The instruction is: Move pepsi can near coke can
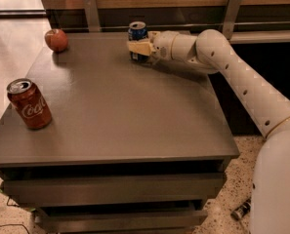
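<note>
The pepsi can (137,31), dark blue with a silver top, stands upright at the far edge of the grey table (120,111), right of centre. My gripper (138,48) reaches in from the right and is shut on the can's lower half, with a cream finger (138,46) lying across the can's front. The can's base appears to rest on the table. The coke can (29,104), red with white lettering, stands upright near the table's front left corner, far from the pepsi can.
A red apple (56,39) sits at the far left corner of the table. A wooden wall with metal brackets (91,12) runs behind the table. Drawers show below the tabletop. A small object (240,210) lies on the floor at the right.
</note>
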